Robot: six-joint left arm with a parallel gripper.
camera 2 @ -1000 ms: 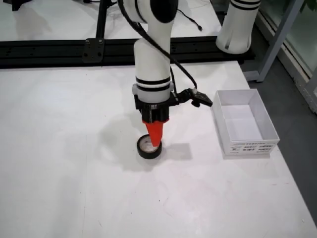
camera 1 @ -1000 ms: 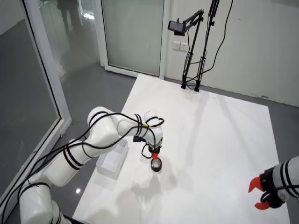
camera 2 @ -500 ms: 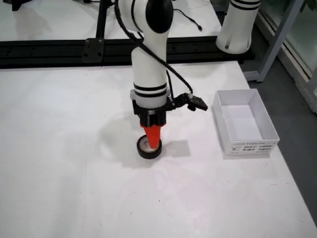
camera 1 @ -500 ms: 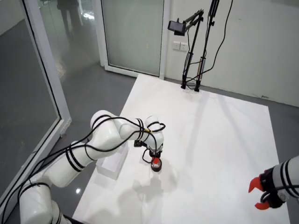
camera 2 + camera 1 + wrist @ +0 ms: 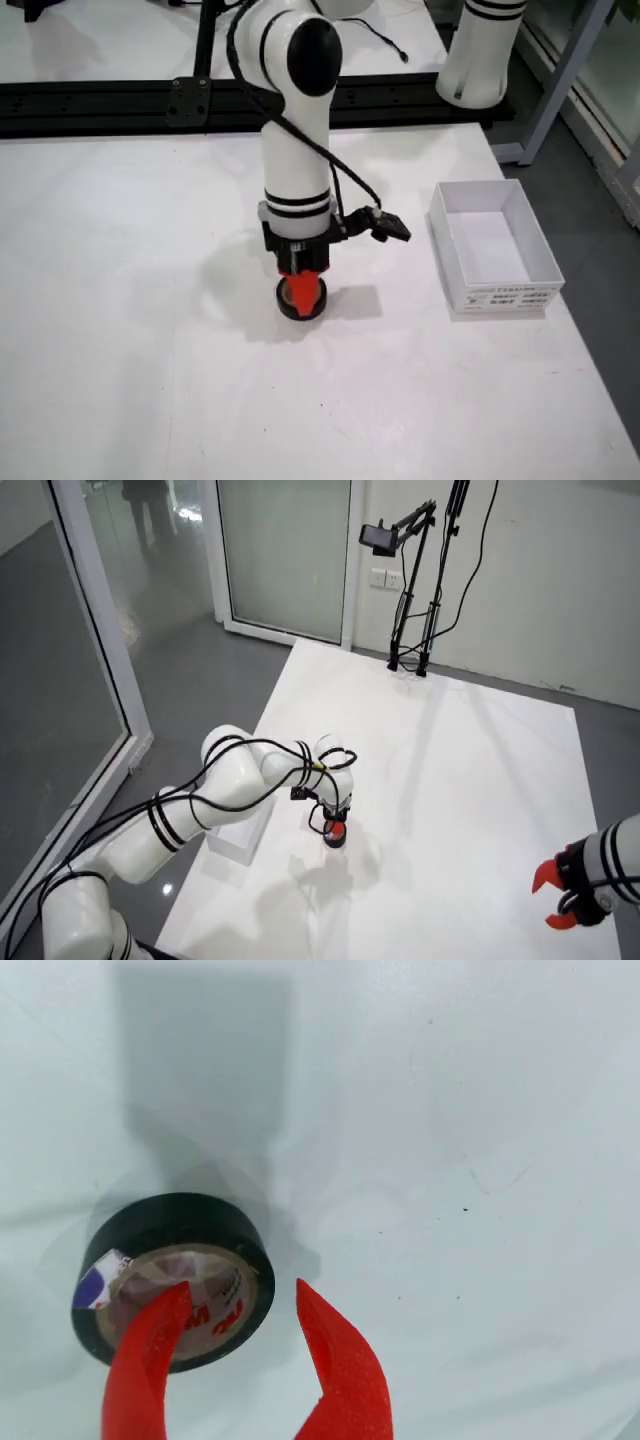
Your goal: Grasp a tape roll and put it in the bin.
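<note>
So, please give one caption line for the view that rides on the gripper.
Open red gripper straddling the wall of a black tape roll on the white table.

Glossy black tape roll (image 5: 172,1277); matt white table (image 5: 450,1160)

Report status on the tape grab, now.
Gripper open, one red finger inside the core, one outside. Black tape roll flat on table, not gripped. White bin open to the right in the front view, path clear.
</note>
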